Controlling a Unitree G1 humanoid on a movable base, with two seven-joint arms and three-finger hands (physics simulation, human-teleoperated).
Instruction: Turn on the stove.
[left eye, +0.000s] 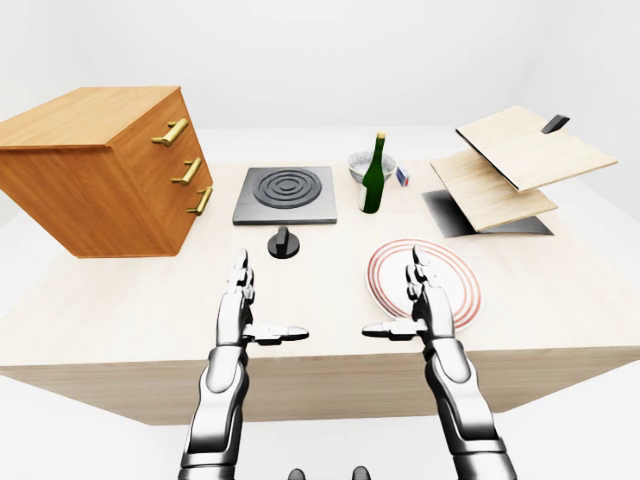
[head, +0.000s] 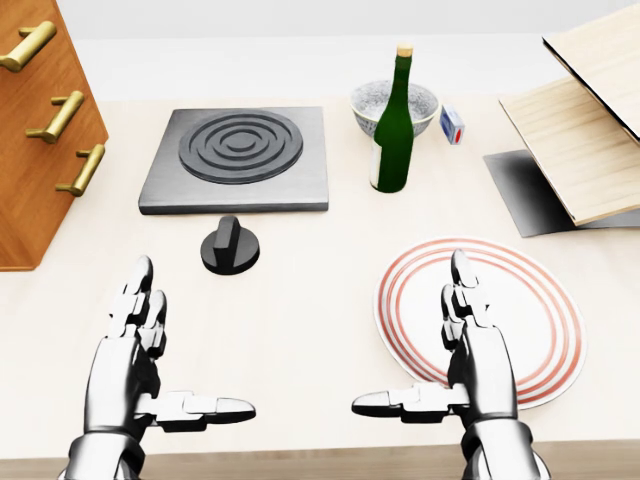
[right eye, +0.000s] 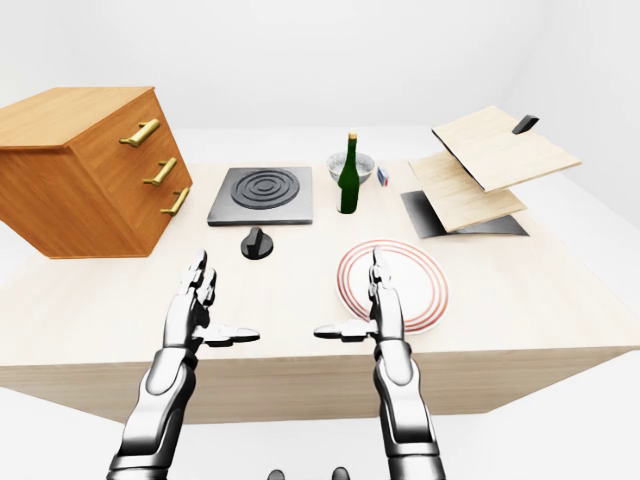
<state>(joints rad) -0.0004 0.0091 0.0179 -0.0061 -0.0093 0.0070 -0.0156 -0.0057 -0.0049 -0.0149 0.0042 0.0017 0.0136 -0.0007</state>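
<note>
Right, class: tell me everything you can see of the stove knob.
The stove knob is a matte black round disc with a raised bar grip across its top. It sits flat on the wooden table, just below the grey stove plate in the head view, apart from it. Nothing touches it; the left hand hovers lower, fingers open.

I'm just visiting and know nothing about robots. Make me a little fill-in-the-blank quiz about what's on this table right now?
1. The black knob sits just below the ____ in the head view.
2. The right hand hovers over the striped ____.
3. The bowl stands behind a green ____.
4. The left hand is ____, holding nothing.

Missing words: stove; plate; bottle; open
</note>
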